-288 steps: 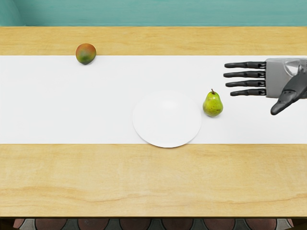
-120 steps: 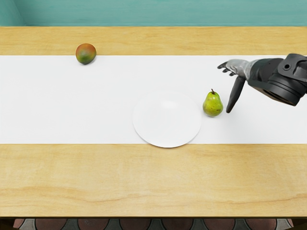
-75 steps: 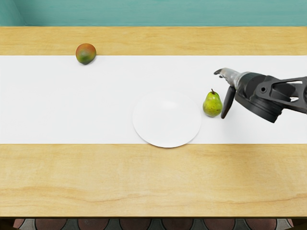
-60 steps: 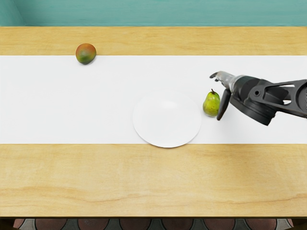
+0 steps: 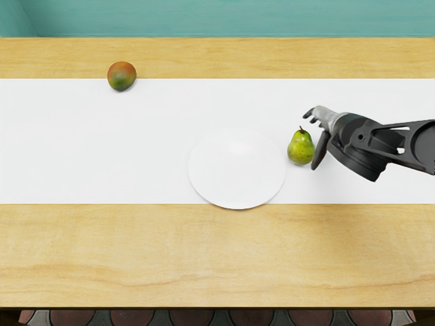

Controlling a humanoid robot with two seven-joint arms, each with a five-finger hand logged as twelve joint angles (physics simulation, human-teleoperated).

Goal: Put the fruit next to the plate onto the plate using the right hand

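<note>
Head view: we see the plate [image 5: 236,170] on the white runner [image 5: 102,149] that crosses the wooden table [image 5: 204,251]. The pear [image 5: 301,148] stands upright on the runner just right of the plate, stem up. It is beside the rim, not on the plate; we cannot tell whether it touches the rim. The right hand [image 5: 323,129] comes in from the plate's right, its arm running off that edge, and sits close against the side of the pear that faces away from the plate. The hand is loose and holds nothing — the thumb [image 5: 319,151] hangs down along the pear's right flank, and the other fingertips [image 5: 314,113] poke out uncurled just behind the stem. We cannot confirm contact between thumb and pear. A mango [image 5: 122,75] lies well apart from the plate — up and to its left, at the runner's back edge.
</note>
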